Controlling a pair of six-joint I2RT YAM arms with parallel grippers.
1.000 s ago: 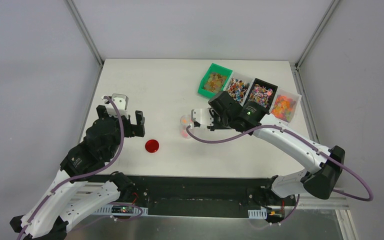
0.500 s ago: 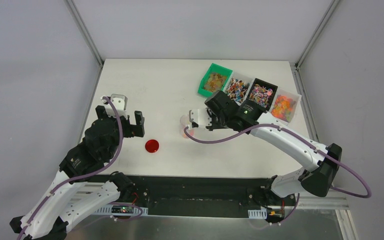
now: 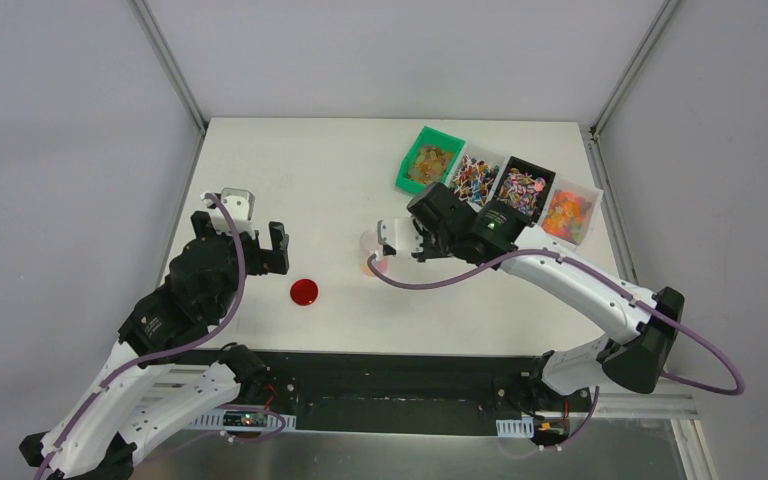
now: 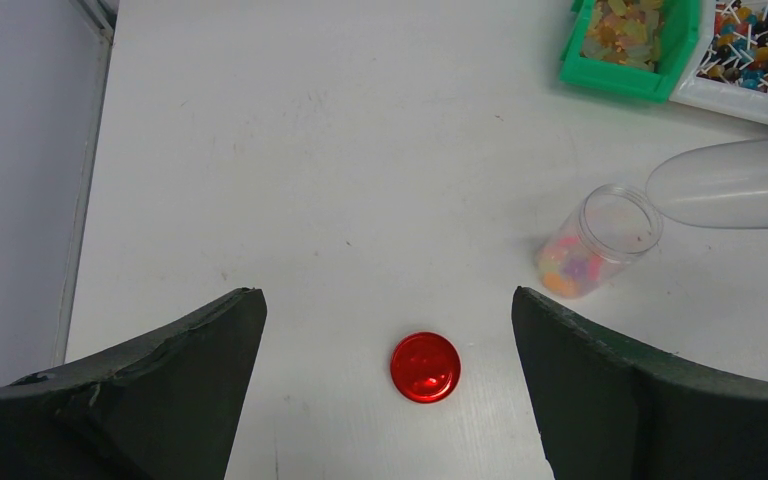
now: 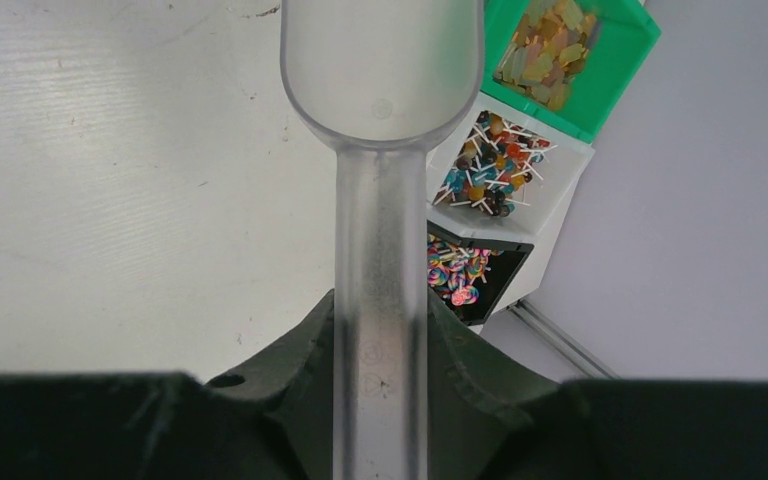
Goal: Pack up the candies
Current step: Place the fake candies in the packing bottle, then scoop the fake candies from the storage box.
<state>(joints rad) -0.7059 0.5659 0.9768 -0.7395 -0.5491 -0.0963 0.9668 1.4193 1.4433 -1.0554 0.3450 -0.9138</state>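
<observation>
While walls (image 3: 380,50) are grey, table's (image 3: 290,170) white.

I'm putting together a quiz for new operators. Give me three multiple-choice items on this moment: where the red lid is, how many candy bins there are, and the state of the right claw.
1. Where is the red lid?
A. flat on the table, apart from the clear jar
B. screwed onto that jar
C. on the floor

2. How many candy bins stand in the row at the far right?
A. two
B. four
C. six

3. The right claw is:
A. open and empty
B. shut on the lid
C. shut on the handle of the clear scoop

Answers:
1 A: the left wrist view shows the lid lying alone on the table, with a gap to the jar.
2 B: the top view shows green, white, black and white bins.
3 C: the right wrist view shows its fingers pressed against the handle.
</observation>
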